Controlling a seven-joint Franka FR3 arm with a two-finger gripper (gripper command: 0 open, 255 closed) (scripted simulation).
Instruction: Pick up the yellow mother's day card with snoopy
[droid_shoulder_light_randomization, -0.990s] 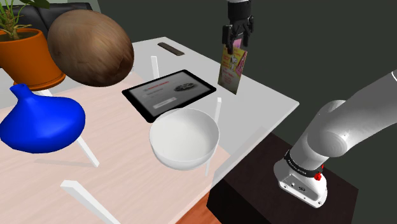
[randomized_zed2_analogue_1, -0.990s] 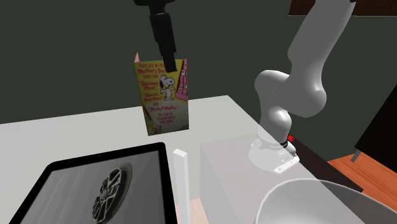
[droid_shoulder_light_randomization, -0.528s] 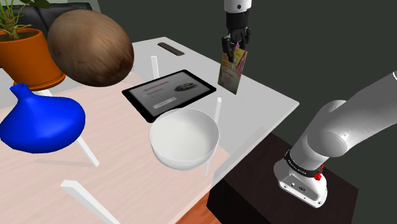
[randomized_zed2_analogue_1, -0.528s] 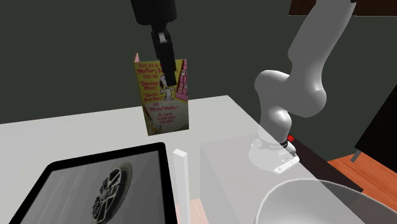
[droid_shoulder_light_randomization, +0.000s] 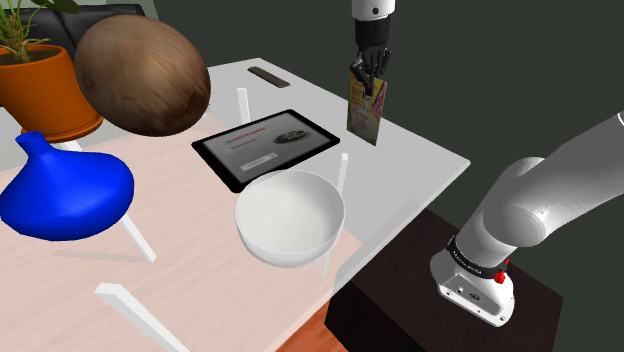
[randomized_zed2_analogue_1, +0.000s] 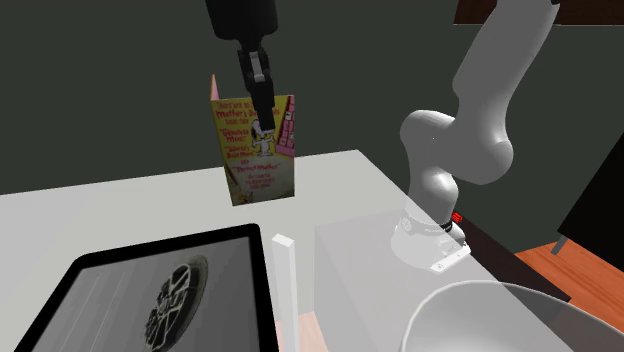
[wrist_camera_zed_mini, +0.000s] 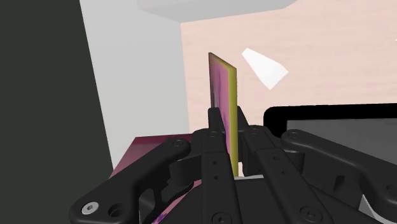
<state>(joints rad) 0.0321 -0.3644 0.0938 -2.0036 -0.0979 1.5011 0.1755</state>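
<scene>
The yellow Snoopy card (droid_shoulder_light_randomization: 365, 115) hangs upright just above the far right part of the white table (droid_shoulder_light_randomization: 420, 160). Its printed front, with a pink flap behind, faces the second exterior camera, where the card (randomized_zed2_analogue_1: 258, 150) floats over the tabletop. My black gripper (droid_shoulder_light_randomization: 368, 85) comes straight down on the card's top edge and is shut on it; the fingers (randomized_zed2_analogue_1: 262, 105) cover Snoopy's upper half. In the wrist view the card (wrist_camera_zed_mini: 224, 108) stands edge-on, clasped between the fingers of the gripper (wrist_camera_zed_mini: 228, 124).
A black tablet (droid_shoulder_light_randomization: 265, 145) lies flat close to the card, with a white bowl (droid_shoulder_light_randomization: 290, 215) in front of it. A brown egg-shaped object (droid_shoulder_light_randomization: 140, 75), blue vase (droid_shoulder_light_randomization: 65, 190), orange plant pot (droid_shoulder_light_randomization: 40, 90) and small dark bar (droid_shoulder_light_randomization: 267, 76) stand further off.
The fingers stood apart over the card's top, came down around it and shut. The card has since risen slightly off the table and turned a little.
</scene>
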